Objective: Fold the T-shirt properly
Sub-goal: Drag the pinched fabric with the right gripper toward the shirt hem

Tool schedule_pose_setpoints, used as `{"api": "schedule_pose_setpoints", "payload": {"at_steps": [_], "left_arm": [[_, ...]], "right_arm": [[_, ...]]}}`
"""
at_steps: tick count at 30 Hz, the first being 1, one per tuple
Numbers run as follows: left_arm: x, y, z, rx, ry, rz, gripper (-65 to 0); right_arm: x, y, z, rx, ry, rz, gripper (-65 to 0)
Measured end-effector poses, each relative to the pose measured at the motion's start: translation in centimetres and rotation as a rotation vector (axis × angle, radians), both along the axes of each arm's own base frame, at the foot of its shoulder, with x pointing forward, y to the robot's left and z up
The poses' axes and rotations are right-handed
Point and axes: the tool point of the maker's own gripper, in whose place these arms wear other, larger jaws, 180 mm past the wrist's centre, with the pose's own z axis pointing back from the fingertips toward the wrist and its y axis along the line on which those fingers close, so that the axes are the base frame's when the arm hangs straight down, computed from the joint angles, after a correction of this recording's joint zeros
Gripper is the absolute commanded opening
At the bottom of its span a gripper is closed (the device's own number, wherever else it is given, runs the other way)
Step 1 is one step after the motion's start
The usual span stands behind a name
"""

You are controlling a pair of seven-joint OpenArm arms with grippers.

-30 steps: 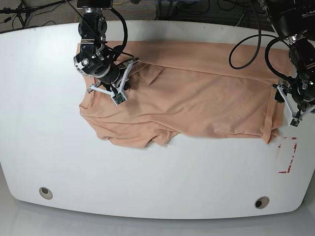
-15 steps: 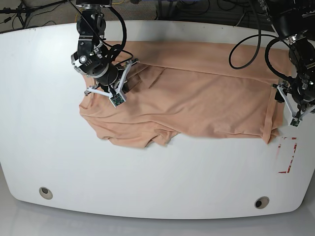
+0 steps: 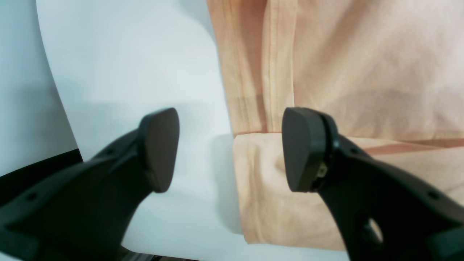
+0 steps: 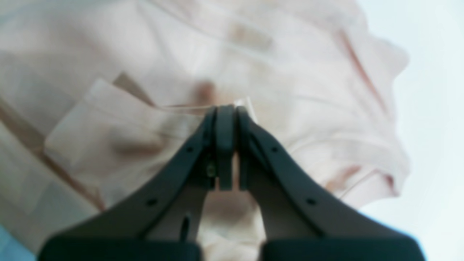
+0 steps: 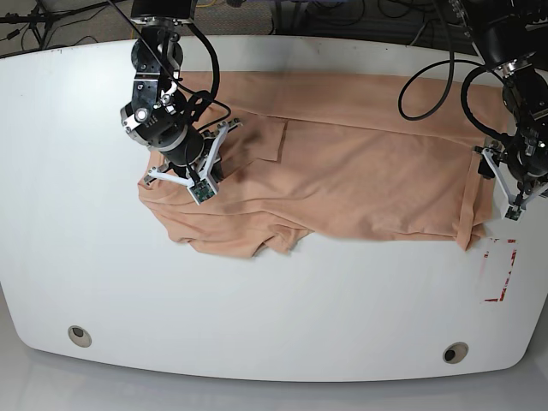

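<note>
Nearest the camera, two round holes [image 5: 79, 336] are being shown near the front edge of the white table [image 5: 282, 317], one left and one right, and some red marks [image 5: 501, 270] are sitting on the table surface toward the right.

A bit farther back, the shirt [image 5: 360, 175] is being spread across the far half of the table, peach coloured and pretty wrinkled. Its near edge is being bunched into a loose lump toward the left, and a flap is being folded over near the left end.

On the left of the scene, the right gripper [image 5: 212, 163] is being raised over the shirt's left part. In its wrist view the gripper [image 4: 225, 108] is shown with jaws pressed fully together, right at the edge of a folded flap of the shirt [image 4: 119, 119]. That view is blurry, so whether any cloth is actually being pinched can't be told.

On the right, the left gripper [image 5: 497, 175] is being held over the shirt's right edge. Its wrist view shows it [image 3: 230, 150] with jaws wide apart and nothing being held: one finger [image 3: 161, 145] is over bare table [image 3: 119, 72], the other over the folded, stitched hem [image 3: 270, 72].

Farthest back, black cables [image 5: 419, 77] are being looped off the right arm, beyond the table's far edge.
</note>
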Motion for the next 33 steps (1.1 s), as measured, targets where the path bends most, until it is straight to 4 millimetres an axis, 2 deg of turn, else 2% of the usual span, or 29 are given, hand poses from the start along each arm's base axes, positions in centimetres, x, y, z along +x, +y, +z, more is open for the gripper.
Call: {"api": "schedule_pose_setpoints", "payload": {"at_steps": [7, 10, 16, 22, 25, 27, 28, 29, 31, 32, 33], "left_arm": [[-0.1, 0.0, -0.1, 0.0, 0.002, 0.0, -23.6], [-0.1, 0.0, -0.1, 0.001, 0.002, 0.0, -23.6], [-0.1, 0.0, -0.1, 0.0, 0.002, 0.0, -23.6], [-0.1, 0.0, 0.0, 0.001, 0.003, 0.0, -23.6], [-0.1, 0.0, 0.0, 0.001, 0.002, 0.0, -23.6], [0.0, 0.0, 0.0, 0.001, 0.001, 0.0, -23.6], [0.0, 0.0, 0.0, 0.001, 0.0, 0.0, -23.6], [0.0, 0.0, 0.0, 0.001, -0.001, 0.0, -23.5], [0.0, 0.0, 0.1, 0.001, -0.001, 0.0, -23.5], [0.1, 0.1, 0.1, 0.003, -0.001, 0.0, -23.3], [0.5, 0.2, 0.5, 0.006, -0.013, 0.001, -23.3]], "right_arm": [[1.5, 0.1, 1.3, 0.005, -0.042, 0.0, -64.4], [1.8, 0.3, 1.2, 0.011, -0.043, 0.005, -64.4], [1.7, 2.2, 0.2, 0.012, -0.009, 0.063, -64.4], [2.3, 2.8, 0.4, 0.019, -0.016, 0.075, -63.1], [2.8, 2.5, 0.7, 0.018, -0.026, 0.066, -55.8], [2.9, 2.3, 0.8, 0.011, -0.029, 0.064, -45.5], [2.9, 2.1, 0.7, 0.008, -0.029, 0.062, -43.4], [3.0, 1.7, 0.8, 0.006, -0.03, 0.052, -37.3], [3.3, 0.7, 0.8, 0.004, -0.031, 0.021, -30.9], [3.5, -0.2, 0.8, -0.007, -0.035, -0.001, -22.0], [3.7, -1.9, 0.9, -0.033, -0.039, -0.034, -21.9]]}}
